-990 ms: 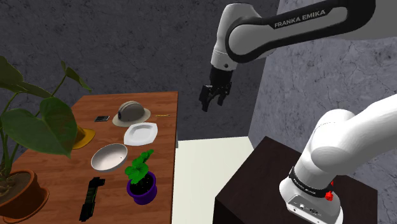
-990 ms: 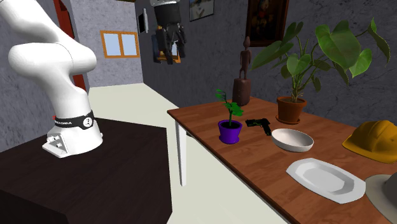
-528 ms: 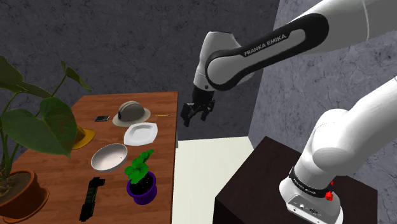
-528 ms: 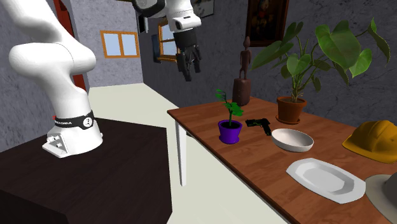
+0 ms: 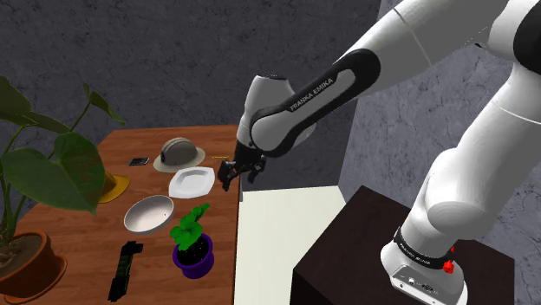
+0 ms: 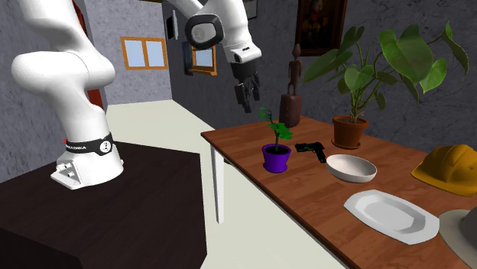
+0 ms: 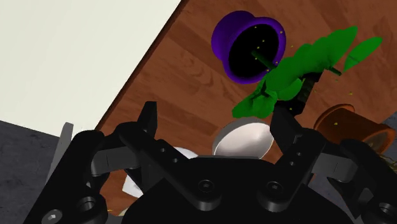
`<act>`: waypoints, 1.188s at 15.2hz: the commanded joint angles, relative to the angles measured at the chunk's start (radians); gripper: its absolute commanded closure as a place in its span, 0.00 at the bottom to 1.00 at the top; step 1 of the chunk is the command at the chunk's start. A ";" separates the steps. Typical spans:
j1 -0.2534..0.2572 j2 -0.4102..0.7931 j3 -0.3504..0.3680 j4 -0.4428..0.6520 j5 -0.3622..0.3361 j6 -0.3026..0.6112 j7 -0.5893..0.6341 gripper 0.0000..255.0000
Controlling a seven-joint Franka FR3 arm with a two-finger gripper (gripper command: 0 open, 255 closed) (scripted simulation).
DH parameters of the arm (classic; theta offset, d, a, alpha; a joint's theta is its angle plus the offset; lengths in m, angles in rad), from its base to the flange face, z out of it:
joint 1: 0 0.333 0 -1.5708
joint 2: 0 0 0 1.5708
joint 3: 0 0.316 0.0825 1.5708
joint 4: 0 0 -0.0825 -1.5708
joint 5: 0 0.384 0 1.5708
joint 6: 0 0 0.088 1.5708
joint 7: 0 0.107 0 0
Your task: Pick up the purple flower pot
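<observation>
While the gripper (image 5: 232, 173) (image 6: 244, 95) (image 7: 216, 121) hovers, fingers apart, above the wooden table (image 5: 87, 238), the purple flower pot (image 5: 194, 258) (image 6: 277, 158) (image 7: 224, 35) stands near its edge. It is probably light, rigid and top-heavy, so clasp its wall below the leaves (image 5: 189, 227).

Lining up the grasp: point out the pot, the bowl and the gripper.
pot (image 5: 194, 265), shoulder view, purple front wall.
bowl (image 5: 149, 214), shoulder view, bare inside.
gripper (image 6: 246, 105), second exterior view, midway between fingertips.

Soft, even, rather dim simulator light, faint shadows.
</observation>
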 commanded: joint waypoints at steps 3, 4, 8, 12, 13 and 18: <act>0.014 0.164 0.029 0.076 -0.048 0.131 0.078 0.00; 0.021 0.205 0.031 0.099 -0.068 0.158 0.103 0.00; 0.075 0.364 0.006 0.206 -0.161 0.249 0.208 0.00; 0.139 0.487 -0.040 0.300 -0.214 0.307 0.273 0.00; 0.141 0.498 -0.041 0.300 -0.215 0.318 0.271 0.00; 0.149 0.556 -0.049 0.303 -0.221 0.372 0.265 0.00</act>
